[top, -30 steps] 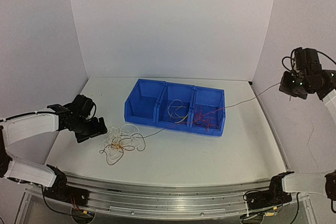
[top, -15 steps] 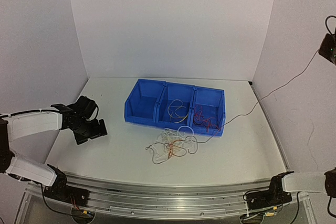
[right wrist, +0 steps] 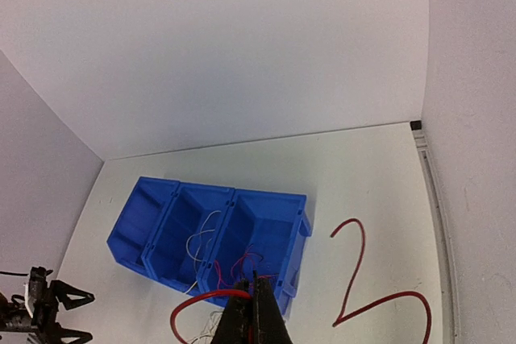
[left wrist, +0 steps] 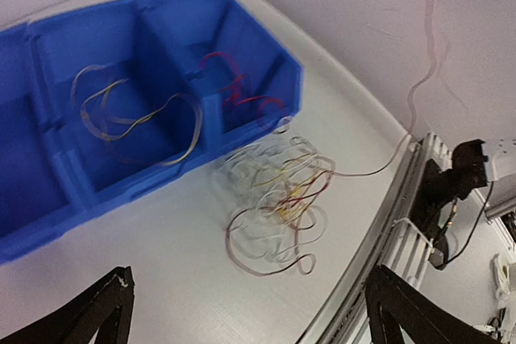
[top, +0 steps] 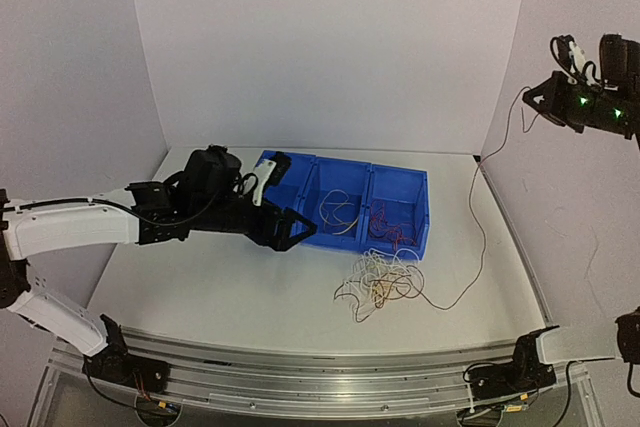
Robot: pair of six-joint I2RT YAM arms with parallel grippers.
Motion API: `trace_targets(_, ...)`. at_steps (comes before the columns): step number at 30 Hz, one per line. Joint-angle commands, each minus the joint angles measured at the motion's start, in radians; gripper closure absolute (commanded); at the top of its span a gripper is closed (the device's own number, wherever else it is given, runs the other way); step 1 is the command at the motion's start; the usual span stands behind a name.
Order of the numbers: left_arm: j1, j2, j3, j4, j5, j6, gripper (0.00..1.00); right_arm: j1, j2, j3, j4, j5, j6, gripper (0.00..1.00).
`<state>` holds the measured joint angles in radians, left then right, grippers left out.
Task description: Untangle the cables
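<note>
On the table (top: pixel 200 287), the cables (top: pixel 380 282) lie beyond the gaping left pincer (left wrist: pixel 250 275); right pincer (right wrist: pixel 256 283) clamps one strand (right wrist: pixel 364 239).

I see smooth, faintly glossy blue plastic bins (top: pixel 396 171) ahead of my left gripper (left wrist: pixel 250 275), its fingers (left wrist: pixel 97 312) matt black plastic, thin shiny-coated cables (top: pixel 383 282) just beyond, matt white table (top: pixel 250 292) beneath, ribbed bare metal rail (top: pixel 330 379) behind.
</note>
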<state>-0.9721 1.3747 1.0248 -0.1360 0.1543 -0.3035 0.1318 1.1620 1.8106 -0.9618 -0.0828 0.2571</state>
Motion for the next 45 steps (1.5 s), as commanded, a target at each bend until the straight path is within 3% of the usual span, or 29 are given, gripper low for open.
trace_targets(1,-0.141,0.246,0.17,0.047,-0.095,0.151,0.01,0.002,-0.033,0.016,0.016,-0.081,0.064,1.0)
trace_targets(7,-0.332,0.604,0.511,-0.145,-0.521,0.145,0.0,0.002,-0.043,-0.006,0.015,-0.06,0.066,1.0)
trace_targets(14,-0.346,0.865,0.731,-0.279,-0.505,-0.02,0.0,0.001,-0.063,-0.046,0.015,-0.048,0.065,1.0)
trace_targets(18,-0.345,0.999,0.876,-0.456,-0.708,-0.172,0.01,0.001,-0.071,-0.056,0.015,-0.049,0.068,1.0)
trace_targets(20,-0.345,1.047,0.931,-0.519,-0.748,-0.208,0.06,0.002,-0.076,-0.058,0.016,-0.041,0.07,1.0)
trace_targets(26,-0.33,1.087,0.884,-0.548,-0.758,-0.273,0.34,0.002,-0.086,-0.062,0.014,0.076,0.061,1.0)
trace_targets(29,-0.279,1.039,0.808,-0.626,-0.775,-0.396,0.63,0.001,-0.092,-0.075,0.012,0.264,0.053,1.0)
trace_targets(31,-0.235,0.953,0.682,-0.635,-0.79,-0.46,0.82,0.002,-0.094,-0.099,0.012,0.404,0.036,1.0)
trace_targets(33,-0.202,0.852,0.546,-0.624,-0.806,-0.51,0.96,0.002,-0.093,-0.128,0.007,0.449,0.0,1.0)
trace_targets(36,-0.177,0.694,0.373,-0.578,-0.794,-0.513,1.0,0.001,-0.122,-0.233,-0.01,0.339,0.017,1.0)
trace_targets(40,-0.177,0.497,0.263,-0.519,-0.766,-0.449,1.0,0.001,-0.223,-0.47,-0.012,0.178,0.143,1.0)
trace_targets(42,-0.177,0.411,0.228,-0.482,-0.74,-0.402,1.0,0.002,-0.275,-0.598,-0.013,0.15,0.18,0.87)
trace_targets(45,-0.176,0.276,0.201,-0.427,-0.716,-0.297,1.0,0.001,-0.337,-0.7,-0.022,0.158,0.168,0.51)
